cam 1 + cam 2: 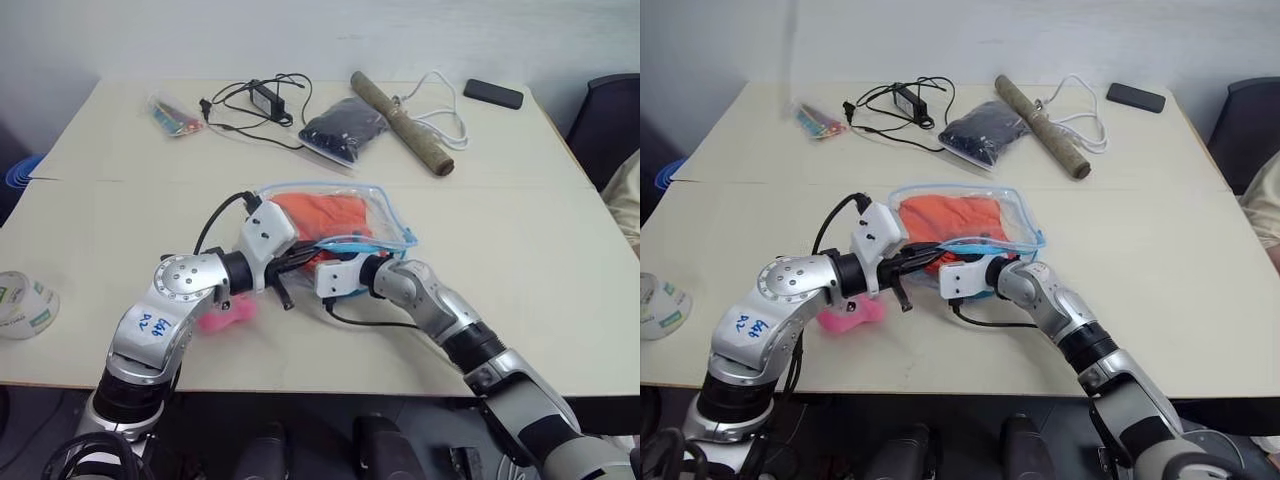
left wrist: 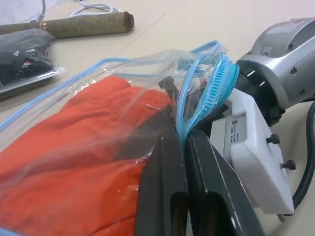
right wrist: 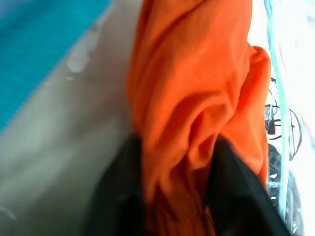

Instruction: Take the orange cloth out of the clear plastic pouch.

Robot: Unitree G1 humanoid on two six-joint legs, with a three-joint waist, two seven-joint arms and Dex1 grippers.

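Note:
The clear plastic pouch [image 1: 388, 218] with light blue trim lies mid-table, its opening toward me. Inside it sits the folded orange cloth [image 1: 318, 214]. My left gripper [image 2: 183, 136] is shut on the pouch's blue zipper edge [image 2: 216, 83] and holds that edge up. The right gripper [image 3: 177, 147] reaches into the opening, and its black fingers [image 3: 241, 189] are shut on a bunched fold of the orange cloth [image 3: 197, 73]. In the head views the two wrists meet at the pouch mouth, and the right wrist's white body [image 1: 337, 277] sits just outside it.
A pink plush toy [image 1: 226, 317] lies under my left forearm. At the back are a bag with dark contents [image 1: 340, 128], a brown stick [image 1: 400, 122], a white cable [image 1: 442, 118], a phone [image 1: 493, 93], a black charger [image 1: 266, 97] and a small bag of colourful items [image 1: 172, 116]. A tape roll [image 1: 22, 302] sits at the left edge.

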